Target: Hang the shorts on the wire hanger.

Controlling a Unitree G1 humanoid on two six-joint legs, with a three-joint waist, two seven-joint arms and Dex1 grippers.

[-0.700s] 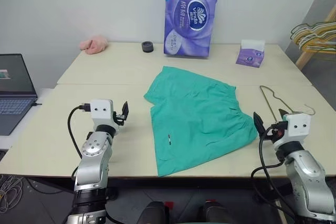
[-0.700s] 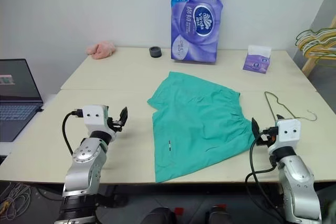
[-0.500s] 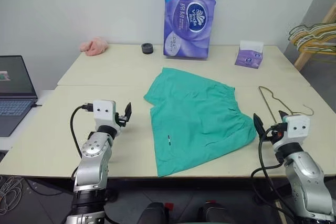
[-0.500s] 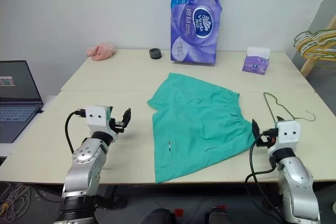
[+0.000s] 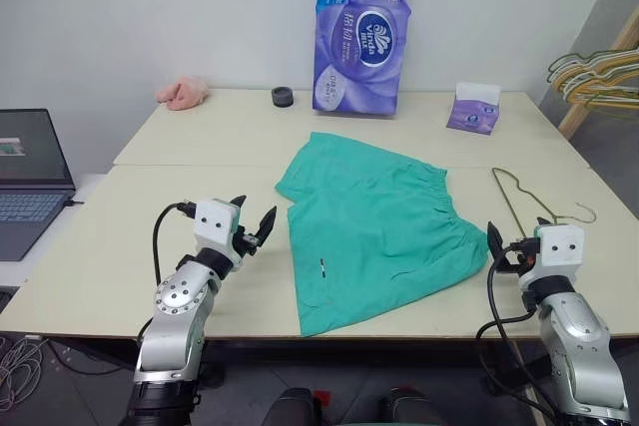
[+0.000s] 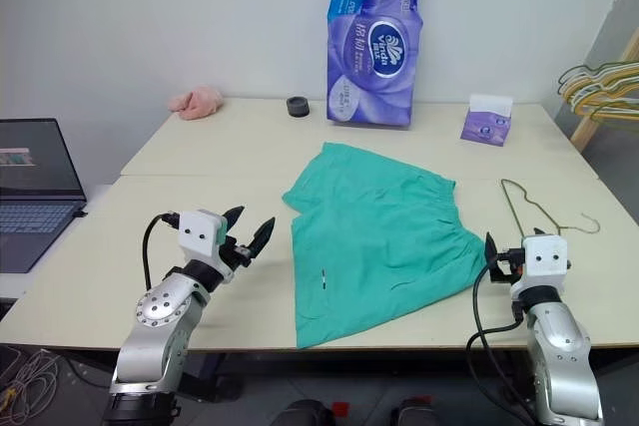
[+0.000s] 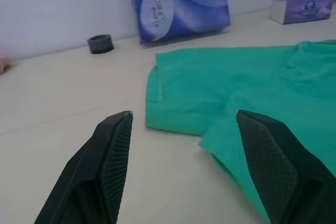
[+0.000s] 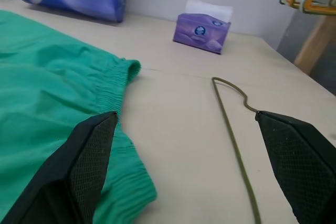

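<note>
The teal-green shorts (image 5: pixel 374 221) lie flat in the middle of the table, gathered waistband toward the right, a small white tag (image 5: pixel 321 265) near the front. The thin olive-grey wire hanger (image 5: pixel 516 198) lies flat on the table just right of the waistband, hook at its near right end. My left gripper (image 5: pixel 256 213) hovers open just left of the shorts' left edge, nothing between its fingers (image 7: pixel 113 145). My right gripper (image 5: pixel 509 244) stands open and empty at the front right, between the waistband (image 8: pixel 113 85) and the hanger wire (image 8: pixel 233 140).
A tall purple tissue pack (image 5: pixel 364 32), a small purple tissue box (image 5: pixel 474 109), a black ring (image 5: pixel 283 97) and a pink cloth lump (image 5: pixel 182 94) line the table's back. A laptop (image 5: pixel 30 177) sits off the left side. Bunched hangers (image 5: pixel 599 72) hang at far right.
My left gripper has moved right, closer to the shorts' left edge, and its fingers now show spread apart. The right gripper has stayed almost in place.
</note>
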